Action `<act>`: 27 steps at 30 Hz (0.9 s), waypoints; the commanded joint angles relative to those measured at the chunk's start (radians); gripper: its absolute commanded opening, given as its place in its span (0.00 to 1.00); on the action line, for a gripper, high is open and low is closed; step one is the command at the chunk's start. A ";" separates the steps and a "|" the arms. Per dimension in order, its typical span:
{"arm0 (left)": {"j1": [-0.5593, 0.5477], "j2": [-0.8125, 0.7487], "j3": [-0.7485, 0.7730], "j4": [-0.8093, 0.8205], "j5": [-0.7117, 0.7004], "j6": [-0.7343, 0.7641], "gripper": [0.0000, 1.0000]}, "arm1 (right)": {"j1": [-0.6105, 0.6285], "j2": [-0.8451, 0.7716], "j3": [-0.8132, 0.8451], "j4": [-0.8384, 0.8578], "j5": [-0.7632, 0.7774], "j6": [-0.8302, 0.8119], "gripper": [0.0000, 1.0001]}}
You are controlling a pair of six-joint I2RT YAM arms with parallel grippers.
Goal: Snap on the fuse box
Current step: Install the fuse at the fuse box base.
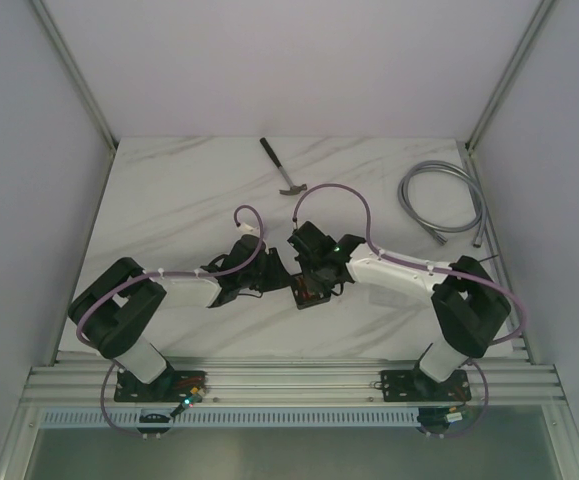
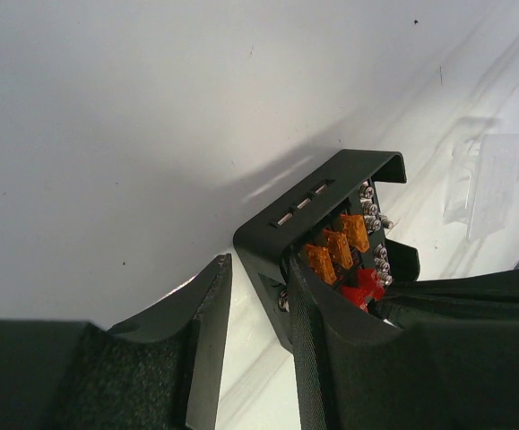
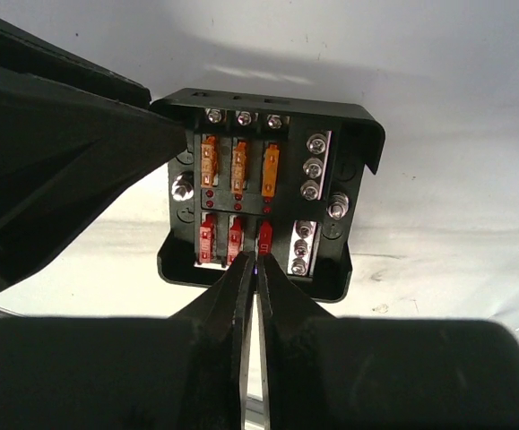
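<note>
Black fuse box (image 3: 356, 143) — fuses (image 3: 238, 170) orange, red; table (image 1: 189, 190) white, perhaps grey-veined.

Findings: apart from a "10" on a red fuse, no text, label, brand, number or sign can be read in any view.

Fuse box (image 3: 353, 143): the black housing shows no legible moulding or sticker in either wrist view.

Red fuses (image 3: 234, 240): one shows a pale mark on its top, which reads "10".

Orange fuses (image 3: 239, 167): small dark specks on their tops, not resolvable as characters.

Overhead view: everything is too small for any marking to be read.
</note>
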 commanded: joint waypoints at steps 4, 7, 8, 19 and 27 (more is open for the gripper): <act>-0.001 -0.009 0.003 0.004 -0.002 0.003 0.41 | -0.005 0.038 0.011 -0.048 -0.002 0.007 0.06; 0.000 -0.008 0.003 0.004 -0.003 0.003 0.41 | -0.006 0.055 0.002 -0.072 -0.020 0.001 0.02; -0.001 -0.008 0.003 0.004 -0.003 0.003 0.41 | -0.004 0.063 -0.002 -0.081 -0.026 -0.001 0.01; -0.001 0.008 0.008 0.001 -0.005 -0.003 0.40 | 0.017 0.112 -0.127 -0.160 -0.067 0.012 0.00; -0.001 0.017 0.011 0.002 -0.005 -0.003 0.40 | 0.019 0.175 -0.166 -0.140 -0.006 0.025 0.00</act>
